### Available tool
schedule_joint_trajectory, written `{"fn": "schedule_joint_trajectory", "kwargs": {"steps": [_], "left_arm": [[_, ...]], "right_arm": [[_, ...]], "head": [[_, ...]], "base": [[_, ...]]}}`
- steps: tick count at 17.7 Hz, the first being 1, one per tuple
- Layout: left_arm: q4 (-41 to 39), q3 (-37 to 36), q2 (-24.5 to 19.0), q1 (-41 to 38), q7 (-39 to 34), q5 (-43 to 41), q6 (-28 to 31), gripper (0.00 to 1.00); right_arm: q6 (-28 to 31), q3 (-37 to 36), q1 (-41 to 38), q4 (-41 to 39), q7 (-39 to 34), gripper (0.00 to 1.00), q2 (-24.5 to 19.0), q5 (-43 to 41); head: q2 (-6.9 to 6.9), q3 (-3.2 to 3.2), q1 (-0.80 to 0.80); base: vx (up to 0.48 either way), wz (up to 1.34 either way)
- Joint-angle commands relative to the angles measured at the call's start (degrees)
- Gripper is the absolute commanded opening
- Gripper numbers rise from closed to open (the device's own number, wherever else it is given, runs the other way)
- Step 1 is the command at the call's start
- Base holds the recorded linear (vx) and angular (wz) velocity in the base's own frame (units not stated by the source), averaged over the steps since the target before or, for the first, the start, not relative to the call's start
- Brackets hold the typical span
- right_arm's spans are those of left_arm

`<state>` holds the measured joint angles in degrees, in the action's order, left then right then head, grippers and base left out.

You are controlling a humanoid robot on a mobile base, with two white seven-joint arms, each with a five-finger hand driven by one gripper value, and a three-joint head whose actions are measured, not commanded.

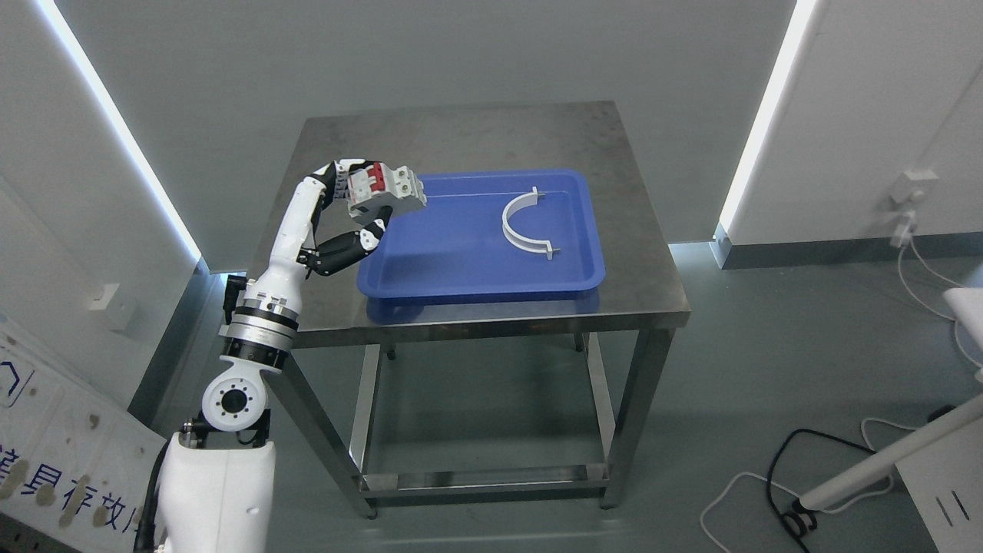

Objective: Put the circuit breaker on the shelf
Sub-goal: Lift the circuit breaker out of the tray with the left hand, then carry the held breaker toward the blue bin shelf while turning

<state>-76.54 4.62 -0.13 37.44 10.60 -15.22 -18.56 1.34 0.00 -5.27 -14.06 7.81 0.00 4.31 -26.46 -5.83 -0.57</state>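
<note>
The left hand [361, 203] is curled around the circuit breaker [384, 188], fingers over its top and the thumb tucked beneath, so the block is pinched between them and held clear of the blue tray [476, 288]; taking that tray as the landmark, the breaker hangs just above its far-left corner, at the rim rather than over the middle, and does not appear to touch it; the arm reaches in from the tray's left side, over the edge of the steel bench [645, 253]; inside the tray, toward its right half, lies a white curved bracket [526, 226], well apart from the hand.

The breaker looks like a rigid moulded-plastic block, white-grey with red toggle levers on one face; I judge it compact and moderately weighty for its size, stiff, not fragile in the body, though its smooth flat sides could slip under a loose grip; the best hold is across the two broad flat sides, keeping fingers off the red levers, which may flip under pressure and give a poor purchase; the present hold seems close to the lever face, so a tilt in transit could shift it.

No shelf is visible near the tray, so the carry is likely the step ahead; the right hand is out of view.
</note>
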Motion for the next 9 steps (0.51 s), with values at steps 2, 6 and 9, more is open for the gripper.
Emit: {"fn": "schedule_joint_trajectory", "kwargs": {"steps": [2, 6, 9], "left_arm": [[-7.1, 4.0, -0.9, -6.4, -4.7, 5.8, -6.2, 0.06], [-9.2, 5.2, -0.9, -9.4, -4.7, 7.8, -6.3, 0.04], [-9.9, 6.8, -0.9, -10.3, -4.6, 8.3, -6.6, 0.04]], "right_arm": [[3.1, 1.1, 0.0, 0.0, 0.0, 1.0, 1.0, 0.0], [3.1, 1.1, 0.0, 0.0, 0.0, 1.0, 1.0, 0.0], [3.1, 1.1, 0.0, 0.0, 0.0, 1.0, 1.0, 0.0]], "head": [[0.0, 0.0, 0.0], [0.0, 0.0, 0.0], [0.0, 0.0, 0.0]], "base": [[-0.363, -0.16], [-0.377, -0.18], [-0.453, 0.05]]}}
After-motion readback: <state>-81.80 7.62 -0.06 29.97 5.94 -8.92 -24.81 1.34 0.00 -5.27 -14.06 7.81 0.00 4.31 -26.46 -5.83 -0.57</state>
